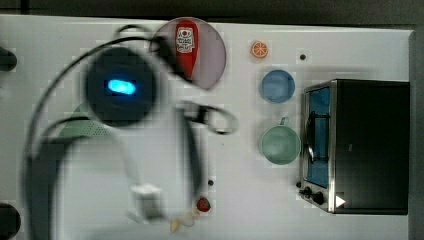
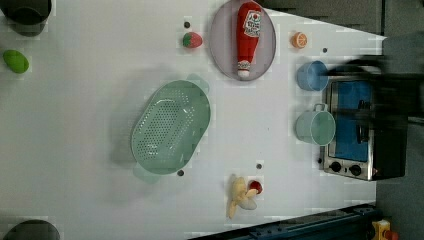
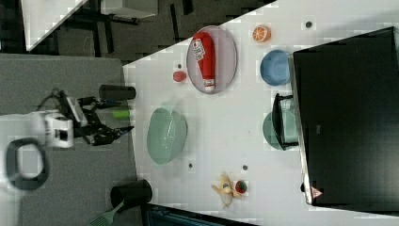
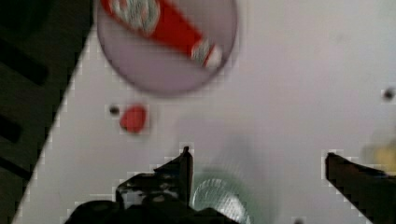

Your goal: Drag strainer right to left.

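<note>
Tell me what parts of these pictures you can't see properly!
- Strainer: in the top view the blurred arm covers most of it; the left view shows it whole.
- Mug: in the right view the toaster oven's door handle crosses it.
- Banana: in the wrist view, a yellow smear behind a fingertip.
- Ketchup bottle: cut off by the wrist view's edge.
- Gripper: open, holding nothing, high above the table.

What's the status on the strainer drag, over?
Gripper open, holding nothing, up off the table. Strainer upright on the white table, untouched. Ketchup plate and banana nearby, neither touching it.
</note>
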You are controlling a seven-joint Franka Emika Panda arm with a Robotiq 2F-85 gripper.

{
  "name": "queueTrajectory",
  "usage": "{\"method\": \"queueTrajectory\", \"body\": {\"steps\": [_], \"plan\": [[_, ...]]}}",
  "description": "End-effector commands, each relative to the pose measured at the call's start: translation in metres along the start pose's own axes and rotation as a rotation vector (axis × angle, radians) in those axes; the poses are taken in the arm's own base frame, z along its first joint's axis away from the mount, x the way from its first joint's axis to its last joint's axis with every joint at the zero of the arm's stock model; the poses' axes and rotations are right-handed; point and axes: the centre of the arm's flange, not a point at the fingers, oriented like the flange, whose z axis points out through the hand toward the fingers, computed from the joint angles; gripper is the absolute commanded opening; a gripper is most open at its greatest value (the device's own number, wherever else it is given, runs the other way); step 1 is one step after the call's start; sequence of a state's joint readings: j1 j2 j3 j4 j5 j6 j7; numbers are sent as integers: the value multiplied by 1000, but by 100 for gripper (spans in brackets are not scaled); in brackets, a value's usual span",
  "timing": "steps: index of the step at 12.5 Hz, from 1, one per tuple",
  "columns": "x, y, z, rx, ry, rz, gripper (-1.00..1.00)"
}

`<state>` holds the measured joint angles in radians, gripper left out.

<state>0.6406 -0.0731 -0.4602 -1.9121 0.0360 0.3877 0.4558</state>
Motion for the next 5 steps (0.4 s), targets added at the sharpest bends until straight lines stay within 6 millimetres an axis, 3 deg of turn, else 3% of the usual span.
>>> {"method": "queueTrajectory", "body": {"steps": [1,3,5], "plan": [[98,68,-21,-93,16,-130,100],[121,100,-48,-131,56,-169,100],[124,115,-63,-113,46,-172,100]]}}
